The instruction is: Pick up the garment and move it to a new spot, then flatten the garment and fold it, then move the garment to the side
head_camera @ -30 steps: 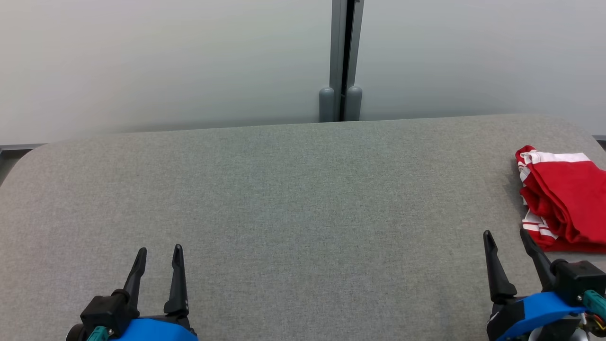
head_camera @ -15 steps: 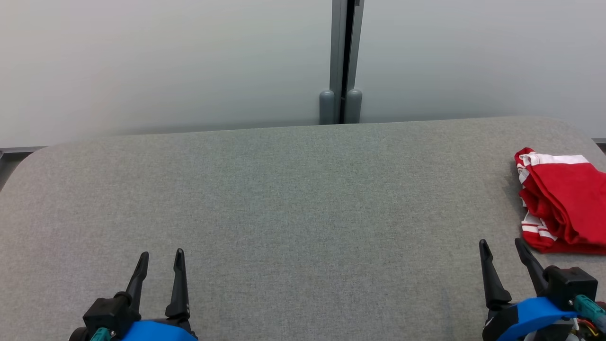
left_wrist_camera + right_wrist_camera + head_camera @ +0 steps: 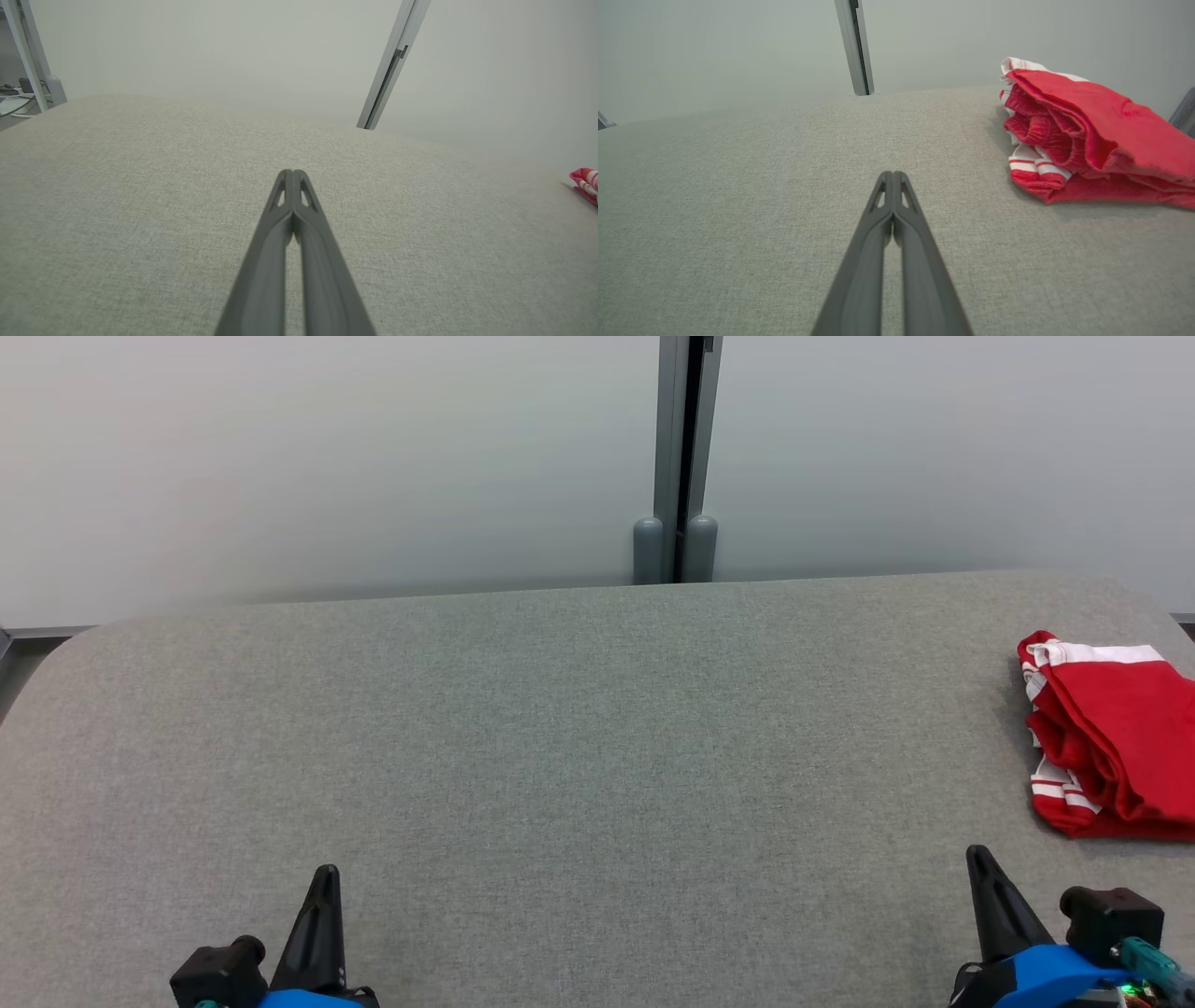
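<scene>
Your left gripper (image 3: 293, 173) and right gripper (image 3: 893, 174) are both pinched closed and empty. The folded garment (image 3: 1116, 737) lies near the right end of the counter (image 3: 560, 737); a careless right-arm sweep could drag it off.

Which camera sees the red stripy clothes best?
Right wrist view: the folded red-and-white striped garment looks close and large. Head view crops it at the edge; left wrist view catches a corner.

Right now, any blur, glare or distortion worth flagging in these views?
Head view: even soft light, no glare, faint shadow left of the garment. Left wrist view: table looks washed out, post leans. Right wrist view: right gripper soft near the lens, garment sharp.
</scene>
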Controlling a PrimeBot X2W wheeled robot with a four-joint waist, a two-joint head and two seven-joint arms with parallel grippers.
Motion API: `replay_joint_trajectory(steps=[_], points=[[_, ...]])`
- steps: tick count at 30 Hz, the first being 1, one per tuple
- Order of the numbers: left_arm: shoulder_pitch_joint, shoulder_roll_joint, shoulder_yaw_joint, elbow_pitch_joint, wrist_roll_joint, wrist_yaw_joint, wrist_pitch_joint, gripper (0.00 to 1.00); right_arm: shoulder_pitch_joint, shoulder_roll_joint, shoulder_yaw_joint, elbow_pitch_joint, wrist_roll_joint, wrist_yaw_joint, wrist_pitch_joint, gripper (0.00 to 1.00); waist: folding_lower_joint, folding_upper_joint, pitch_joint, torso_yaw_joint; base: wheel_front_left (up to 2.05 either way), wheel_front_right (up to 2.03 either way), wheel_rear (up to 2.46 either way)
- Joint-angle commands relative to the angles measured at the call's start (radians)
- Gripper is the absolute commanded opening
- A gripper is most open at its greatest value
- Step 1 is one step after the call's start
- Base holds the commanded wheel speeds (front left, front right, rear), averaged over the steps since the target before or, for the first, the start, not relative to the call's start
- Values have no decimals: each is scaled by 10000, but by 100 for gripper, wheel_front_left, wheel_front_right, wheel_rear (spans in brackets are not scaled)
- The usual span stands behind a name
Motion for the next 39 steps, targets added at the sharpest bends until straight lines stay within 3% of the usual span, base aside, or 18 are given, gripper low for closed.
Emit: replay_joint_trajectory(steps=[1,18,39], points=[[-173,7,87,-165,-450,-3,114,0,-224,-37,-104,-83,494,0,105,0,0,0,1,3,0,0,0],[-456,-65,447,-443,-3335,-20,897,0,-388,-48,-5,-205,3798,1,475,0,0,0,11,24,0,0,0],[-727,-135,814,-703,-6202,-41,1682,0,-627,-62,0,-217,7032,1,916,0,0,0,23,50,0,0,0]])
